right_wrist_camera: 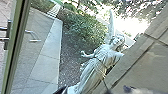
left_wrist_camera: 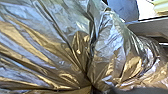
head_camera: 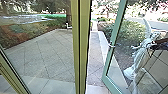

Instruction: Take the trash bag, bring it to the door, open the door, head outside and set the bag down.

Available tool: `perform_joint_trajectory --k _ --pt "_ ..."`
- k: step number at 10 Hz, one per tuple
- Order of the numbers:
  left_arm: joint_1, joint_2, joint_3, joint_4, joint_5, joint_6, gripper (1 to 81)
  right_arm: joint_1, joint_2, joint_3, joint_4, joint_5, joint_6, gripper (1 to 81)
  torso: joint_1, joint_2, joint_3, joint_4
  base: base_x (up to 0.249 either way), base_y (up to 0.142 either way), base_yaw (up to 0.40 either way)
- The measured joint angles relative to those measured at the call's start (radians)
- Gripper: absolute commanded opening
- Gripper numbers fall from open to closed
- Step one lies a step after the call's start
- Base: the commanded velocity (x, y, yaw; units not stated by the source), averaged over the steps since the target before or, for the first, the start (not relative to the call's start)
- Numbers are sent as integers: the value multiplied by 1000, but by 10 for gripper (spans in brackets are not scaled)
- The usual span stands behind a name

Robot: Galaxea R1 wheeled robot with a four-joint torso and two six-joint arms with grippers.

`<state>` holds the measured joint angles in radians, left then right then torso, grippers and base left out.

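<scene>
In the left wrist view the shiny, crumpled trash bag looms close, its folds drawn tightly together at my left gripper, which is shut on it. The glass door with a green frame stands partly open in the head view, a gap between it and the yellow-green post. A handle sits on its frame. My right gripper is a dark shape at the right edge of the head view. In the right wrist view the door's frame and a handle show.
A pale winged statue stands at the right, beside a wall of large blocks. Paving lies outside beyond the glass, bordered by a pale curb, a planted bed and bushes.
</scene>
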<state>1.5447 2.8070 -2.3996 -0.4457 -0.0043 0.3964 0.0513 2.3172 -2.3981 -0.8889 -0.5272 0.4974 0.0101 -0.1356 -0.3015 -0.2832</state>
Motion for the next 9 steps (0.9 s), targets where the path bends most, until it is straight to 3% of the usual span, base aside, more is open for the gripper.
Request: perform_joint_trajectory --k 9 --pt "2 5 -1 0 0 0 10 -10 -61 -36 -3 -13 0 811 0 0 0 0 0 0 0"
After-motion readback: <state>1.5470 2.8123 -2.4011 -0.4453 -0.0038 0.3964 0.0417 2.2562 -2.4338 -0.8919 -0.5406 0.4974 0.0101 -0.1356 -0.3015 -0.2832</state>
